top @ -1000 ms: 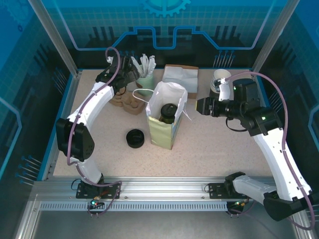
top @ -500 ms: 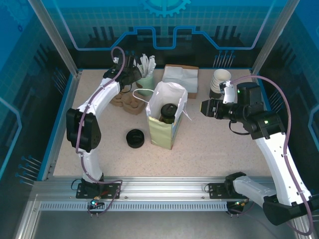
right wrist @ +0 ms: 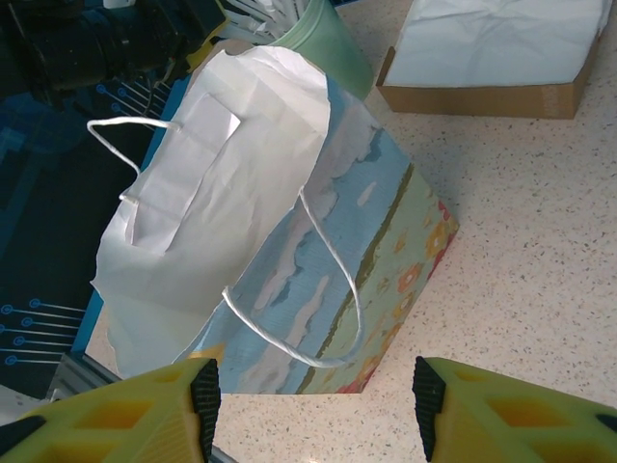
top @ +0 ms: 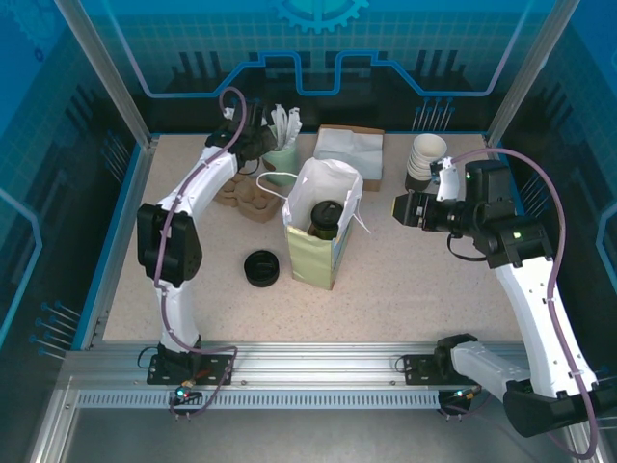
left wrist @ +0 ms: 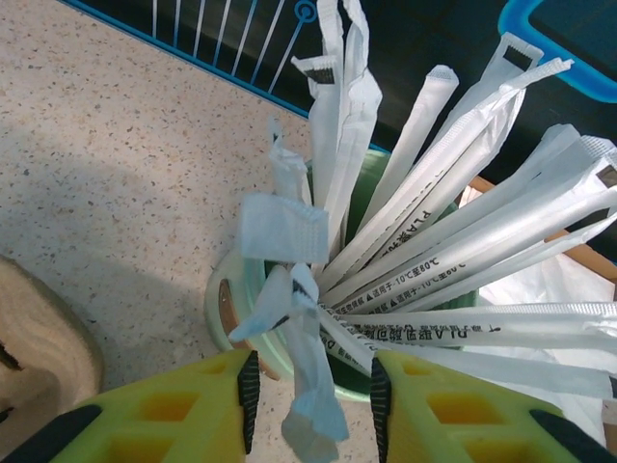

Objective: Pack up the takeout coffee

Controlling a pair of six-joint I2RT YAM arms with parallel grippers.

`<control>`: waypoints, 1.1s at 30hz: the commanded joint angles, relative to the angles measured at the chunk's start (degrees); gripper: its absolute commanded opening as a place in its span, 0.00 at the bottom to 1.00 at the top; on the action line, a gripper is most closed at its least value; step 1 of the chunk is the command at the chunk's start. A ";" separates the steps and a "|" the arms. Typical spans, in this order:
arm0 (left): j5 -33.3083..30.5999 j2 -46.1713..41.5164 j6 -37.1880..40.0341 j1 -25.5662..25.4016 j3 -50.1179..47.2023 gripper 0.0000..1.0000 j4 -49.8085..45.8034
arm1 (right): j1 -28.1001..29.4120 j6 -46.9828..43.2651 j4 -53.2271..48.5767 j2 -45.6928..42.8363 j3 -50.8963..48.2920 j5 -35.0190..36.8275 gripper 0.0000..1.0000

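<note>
The takeout coffee (top: pixel 326 218), black lid up, stands inside the open paper bag (top: pixel 321 231) at mid-table. At the back left, my left gripper (top: pixel 254 143) hovers over a green cup (left wrist: pixel 224 307) full of wrapped straws (left wrist: pixel 463 253). Its jaws are open and flank one crumpled wrapped straw (left wrist: pixel 307 381), with a gap on either side of it. My right gripper (top: pixel 399 207) hangs open to the right of the bag, nothing between its fingers. In the right wrist view the bag's flowered side (right wrist: pixel 386 251) and string handle lie ahead of that gripper (right wrist: pixel 313 400).
A low stack of black lids (top: pixel 261 267) sits left of the bag. A tan cup carrier (top: pixel 247 199) lies under the left arm. A napkin box (top: pixel 349 154) and stacked lidless cups (top: pixel 424 159) stand along the back. Glass walls enclose the table.
My left gripper has moved right onto the straw cup and its jaws have narrowed around one straw. The right gripper has drawn back a little from the bag.
</note>
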 commanded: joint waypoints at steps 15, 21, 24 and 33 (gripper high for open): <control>0.23 0.77 -0.02 -0.11 4.19 0.17 -1.02 | -2.84 -2.02 1.49 0.41 -1.85 -5.13 0.57; 0.22 -1.82 0.24 -0.72 3.09 0.11 -0.92 | -3.31 -2.35 1.87 0.63 -1.68 -5.72 0.57; 0.15 -3.08 0.49 -0.98 3.26 0.10 -1.08 | -3.47 -2.54 1.74 0.61 -1.76 -5.85 0.57; -0.78 -6.94 3.91 -1.56 6.58 0.10 -4.12 | -4.10 -3.10 1.83 0.54 -2.29 -6.53 0.57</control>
